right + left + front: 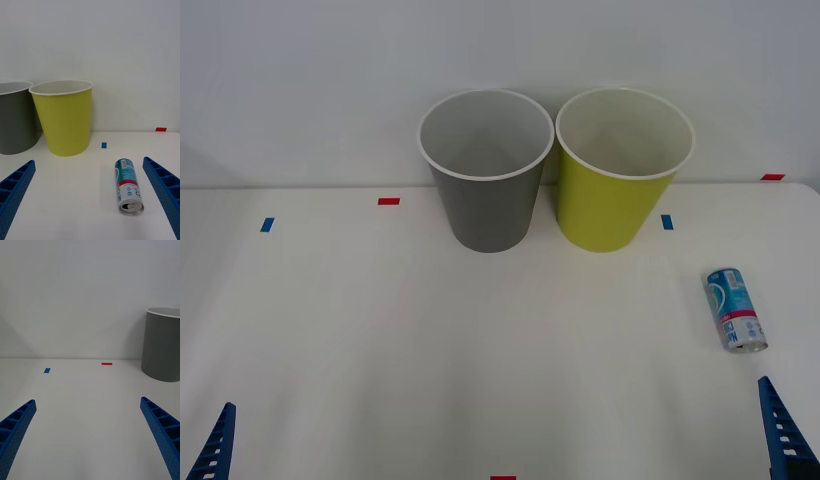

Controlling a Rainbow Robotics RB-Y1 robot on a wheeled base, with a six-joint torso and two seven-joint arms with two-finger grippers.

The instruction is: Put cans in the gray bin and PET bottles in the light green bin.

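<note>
**Can still on the table, both claws spread and empty**

The sorting had not begun. The can [735, 309] lay on its side on the white table [380, 340], toward the robot's right, well apart from the two bins and nearer the robot than either. In the right wrist view its silver end with the pull tab faced the camera, and its length ran away toward the back wall.

The gray bin [485, 170] and the light green bin [622, 168] stood upright side by side at the back of the table, gray on the robot's left, rims nearly touching. Both looked empty as far as their insides could be seen.

The right gripper [90, 202] hung high over the near right edge of the table, fingers spread wide and holding nothing; the can lay just ahead, between the lines of the two fingers but closer to one of them. The left gripper [90, 438] waited at the near left edge, likewise released and empty, with the gray bin off to one side ahead of it.

The step in hand was judged to be the reach for the can. The next move would call for the right arm to advance and centre on the can, with the fingers straddling its round body across the width. A round can lying flat may roll if nudged. Its destination would then be the gray bin, the farther of the two from that arm.
</note>
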